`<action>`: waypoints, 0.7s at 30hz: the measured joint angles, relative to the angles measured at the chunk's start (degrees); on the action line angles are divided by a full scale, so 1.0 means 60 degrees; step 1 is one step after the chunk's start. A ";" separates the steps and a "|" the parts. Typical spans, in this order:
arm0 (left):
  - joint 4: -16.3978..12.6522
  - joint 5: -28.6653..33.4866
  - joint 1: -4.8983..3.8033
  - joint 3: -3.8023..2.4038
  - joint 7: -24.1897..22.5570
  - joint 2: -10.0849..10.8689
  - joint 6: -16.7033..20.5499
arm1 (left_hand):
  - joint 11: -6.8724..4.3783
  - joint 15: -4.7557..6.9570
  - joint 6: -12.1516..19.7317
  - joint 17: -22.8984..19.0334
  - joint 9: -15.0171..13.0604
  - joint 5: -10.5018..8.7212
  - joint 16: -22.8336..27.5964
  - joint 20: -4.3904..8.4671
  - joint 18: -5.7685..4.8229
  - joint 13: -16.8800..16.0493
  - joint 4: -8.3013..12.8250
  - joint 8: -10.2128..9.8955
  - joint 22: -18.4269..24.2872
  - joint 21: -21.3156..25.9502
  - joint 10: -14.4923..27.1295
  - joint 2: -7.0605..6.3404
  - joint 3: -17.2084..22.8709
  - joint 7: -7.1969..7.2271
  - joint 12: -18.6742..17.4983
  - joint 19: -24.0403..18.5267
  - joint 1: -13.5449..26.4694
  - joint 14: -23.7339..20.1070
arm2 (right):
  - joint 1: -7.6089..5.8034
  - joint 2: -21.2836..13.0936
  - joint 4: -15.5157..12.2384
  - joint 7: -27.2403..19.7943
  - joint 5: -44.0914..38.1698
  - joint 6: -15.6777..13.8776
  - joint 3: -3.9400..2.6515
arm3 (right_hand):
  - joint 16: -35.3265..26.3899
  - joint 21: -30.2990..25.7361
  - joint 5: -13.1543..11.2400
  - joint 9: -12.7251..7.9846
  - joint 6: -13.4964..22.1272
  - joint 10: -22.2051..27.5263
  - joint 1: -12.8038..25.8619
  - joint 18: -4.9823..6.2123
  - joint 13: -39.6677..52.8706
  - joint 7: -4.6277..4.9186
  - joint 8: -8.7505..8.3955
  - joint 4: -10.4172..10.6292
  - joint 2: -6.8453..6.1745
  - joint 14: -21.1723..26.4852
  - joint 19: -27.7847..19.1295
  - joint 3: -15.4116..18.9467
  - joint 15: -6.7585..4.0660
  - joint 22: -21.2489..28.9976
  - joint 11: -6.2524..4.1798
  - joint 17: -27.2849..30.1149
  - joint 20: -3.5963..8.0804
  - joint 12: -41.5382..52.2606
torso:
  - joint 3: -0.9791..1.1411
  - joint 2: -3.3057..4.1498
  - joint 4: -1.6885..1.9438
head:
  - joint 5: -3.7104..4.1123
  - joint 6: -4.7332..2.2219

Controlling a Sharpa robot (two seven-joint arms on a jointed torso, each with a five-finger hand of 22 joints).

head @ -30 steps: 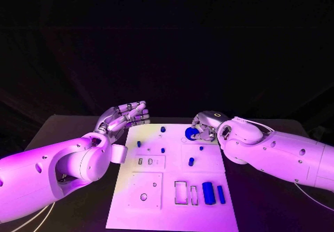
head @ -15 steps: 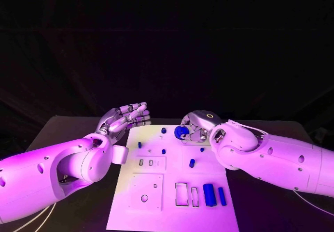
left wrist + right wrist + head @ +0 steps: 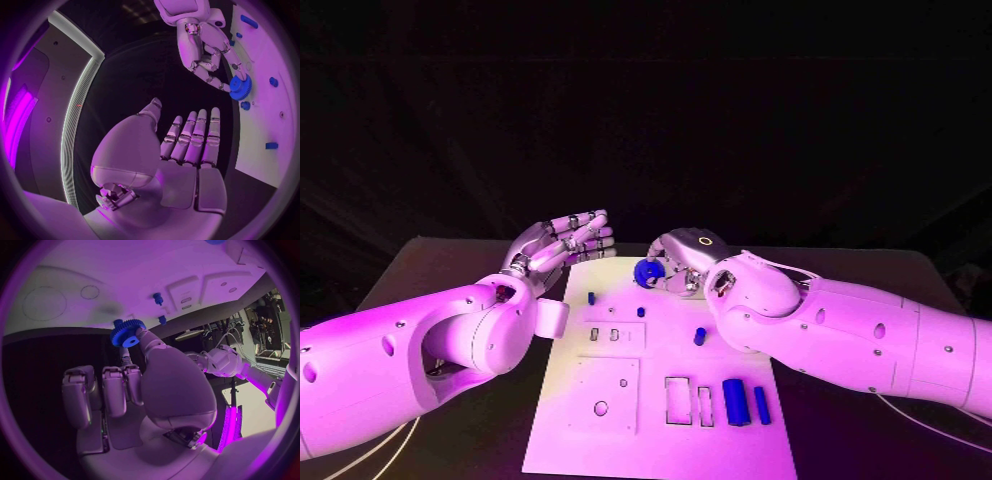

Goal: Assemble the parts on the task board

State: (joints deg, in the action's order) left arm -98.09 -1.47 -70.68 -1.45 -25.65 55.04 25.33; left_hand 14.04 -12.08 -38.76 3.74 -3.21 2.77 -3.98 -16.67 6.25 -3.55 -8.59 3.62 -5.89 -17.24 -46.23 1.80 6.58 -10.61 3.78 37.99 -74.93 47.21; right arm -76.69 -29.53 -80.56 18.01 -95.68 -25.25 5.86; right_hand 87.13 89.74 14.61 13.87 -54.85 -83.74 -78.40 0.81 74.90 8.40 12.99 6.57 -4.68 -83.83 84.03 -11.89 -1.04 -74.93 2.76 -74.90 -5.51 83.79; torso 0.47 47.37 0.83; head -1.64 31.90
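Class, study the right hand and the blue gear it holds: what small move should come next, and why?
Probably lower the blue gear onto a peg at the task board's far end. The right hand pinches it just above the board there, while the left hand waits open beside the board.

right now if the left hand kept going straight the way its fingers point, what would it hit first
Probably the tabletop or the board's far part: the left hand is open beside the task board, fingers pointing down toward its far end. Depth is unclear.
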 measured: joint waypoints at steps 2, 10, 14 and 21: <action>-0.0001 0.0000 0.0000 0.0000 0.0000 -0.0006 0.0000 | 0.0000 0.0000 0.0000 0.0000 0.0000 0.0000 0.0000 0.0000 -0.0001 0.0000 0.0000 0.0000 0.0000 0.0000 0.0000 0.0000 0.0000 0.0000 0.0000 0.0000 0.0000 0.0000 | 0.0072 0.0168 0.0125 0.0000 -0.0026 -0.0007 0.0010 | 0.0000 0.0000 -0.0001 0.0000 0.0000 0.0000 0.0000 0.0000 0.0000 -0.0001 -0.0003 0.0000 0.0000 0.0000 0.0000 0.0000 0.0000 0.0000 0.0000 0.0000 0.0000 0.0000 | 0.0003 0.0001 0.0001 | -0.0006 0.0003; -0.0002 0.0002 0.0000 0.0000 0.0000 -0.0027 -0.0003 | 0.0014 0.0000 0.0000 0.0000 -0.0001 0.0000 0.0000 -0.0021 -0.0001 0.0000 0.0000 0.0000 -0.0001 0.0000 0.0054 0.0000 0.0000 0.0000 0.0000 -0.0021 0.0000 0.0000 | 0.0321 0.0535 0.0571 -0.0003 -0.0077 -0.0005 0.0025 | 0.0000 0.0000 -0.0017 -0.0001 0.0001 0.0000 0.0000 0.0000 0.0005 -0.0002 0.0015 -0.0001 -0.0001 0.0000 0.0000 0.0002 0.0000 0.0001 0.0000 0.0000 0.0000 0.0000 | 0.0013 0.0002 0.0004 | -0.0039 0.0035; 0.0006 0.0003 0.0000 0.0000 0.0000 -0.0033 -0.0003 | 0.0000 -0.0031 -0.0001 0.0000 -0.0001 0.0000 0.0000 -0.0014 -0.0001 -0.0001 0.0000 0.0000 -0.0001 0.0000 0.0068 0.0000 0.0000 0.0000 0.0000 -0.0056 0.0000 -0.0031 | 0.0410 0.0664 0.0746 -0.0008 -0.0089 -0.0003 0.0035 | 0.0000 0.0000 -0.0021 -0.0006 0.0002 0.0000 0.0001 0.0000 0.0008 -0.0003 0.0016 -0.0001 -0.0002 0.0000 0.0000 0.0003 0.0000 0.0002 0.0000 0.0000 0.0000 -0.0001 | 0.0016 0.0001 -0.0002 | -0.0059 0.0043; 0.0010 0.0006 0.0000 0.0000 0.0000 -0.0052 -0.0003 | 0.0000 -0.0032 -0.0001 0.0000 -0.0001 0.0000 0.0000 -0.0001 0.0000 -0.0001 0.0000 -0.0032 0.0009 0.0000 0.0068 0.0000 0.0000 0.0000 0.0000 -0.0069 0.0000 -0.0032 | 0.0421 0.0840 0.1000 -0.0001 -0.0162 -0.0020 0.0019 | 0.0000 0.0000 -0.0036 -0.0030 0.0003 0.0000 0.0003 0.0000 0.0007 -0.0004 0.0015 0.0026 -0.0005 0.0000 0.0000 -0.0024 0.0001 0.0002 0.0000 -0.0007 0.0000 -0.0001 | 0.0014 -0.0005 -0.0005 | -0.0072 0.0050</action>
State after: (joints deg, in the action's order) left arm -98.03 -1.43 -70.68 -1.45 -25.65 54.73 25.31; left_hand 14.04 -12.27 -38.77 3.74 -3.22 2.77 -3.98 -16.68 6.25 -3.55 -8.59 3.42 -5.84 -17.24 -45.82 1.80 6.58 -10.61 3.78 37.58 -74.93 47.02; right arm -74.16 -24.49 -74.55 18.00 -96.65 -25.38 5.97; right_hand 87.13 89.74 14.40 13.69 -54.83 -83.74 -78.38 0.81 74.95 8.38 13.08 6.73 -4.71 -83.83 84.03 -12.04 -1.04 -74.91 2.76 -74.95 -5.52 83.79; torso 0.55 47.34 0.80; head -2.07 32.21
